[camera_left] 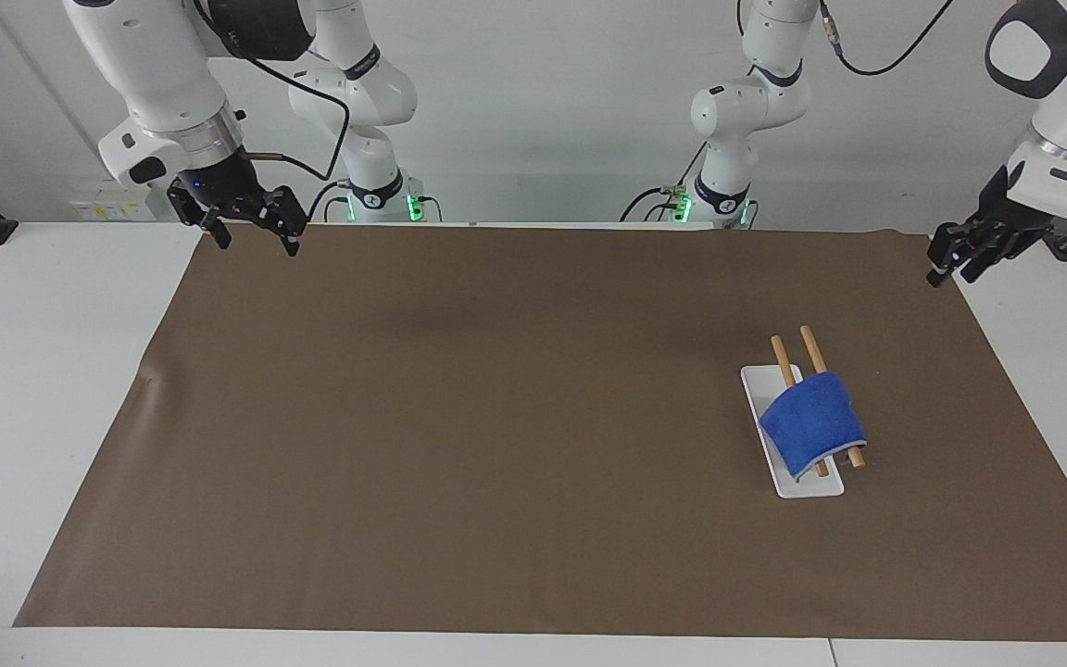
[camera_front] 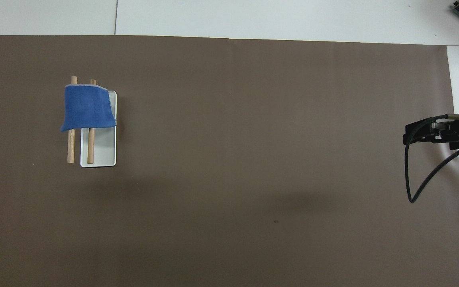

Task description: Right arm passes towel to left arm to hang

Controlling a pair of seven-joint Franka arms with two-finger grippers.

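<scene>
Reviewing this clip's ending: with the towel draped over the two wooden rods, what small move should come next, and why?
Probably none beyond parking: the towel hangs over both wooden rods, touched by neither gripper. The left gripper is raised over the mat's edge, the right gripper waits open at its end.

A large brown paper mat (camera_left: 496,426) covers most of the white table (camera_left: 43,371). On the mat, toward the left arm's end, lies a small white rectangular tray (camera_left: 797,482). Two thin wooden rods (camera_left: 779,352) sit side by side above it, pointing from about five o'clock to eleven o'clock in the facing view.
</scene>
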